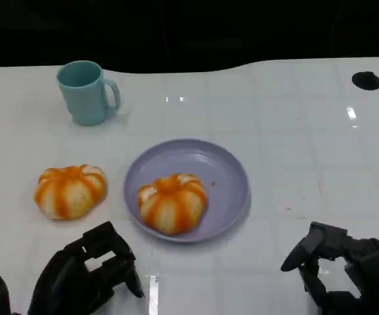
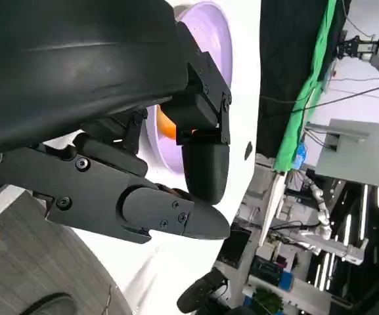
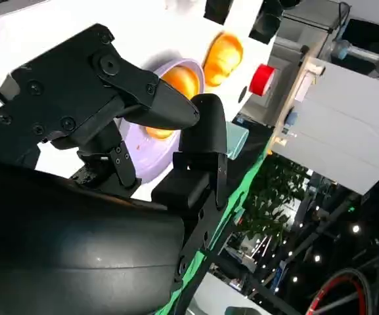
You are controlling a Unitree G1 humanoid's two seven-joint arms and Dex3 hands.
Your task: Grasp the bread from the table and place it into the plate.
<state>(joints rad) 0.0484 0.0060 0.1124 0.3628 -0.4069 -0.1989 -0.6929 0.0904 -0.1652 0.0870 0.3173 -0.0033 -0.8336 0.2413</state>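
Head view looking down at table (image 1: 294, 131), wrist views close, tilted, sharing plate (image 1: 232, 174).

A teal mug (image 1: 86, 91) stood upright at the far left of my white table (image 1: 307, 151), handle turned right. Two small black round marks (image 1: 366, 80) sat near the table's far edge.

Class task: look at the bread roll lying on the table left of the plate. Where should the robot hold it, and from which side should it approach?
Grip the roll on the table across its rounded flanks, coming from above with the left hand, which is nearest. It is a low dome lying flat, so probably only the top and sides offer purchase. The plate stands clear to its right.
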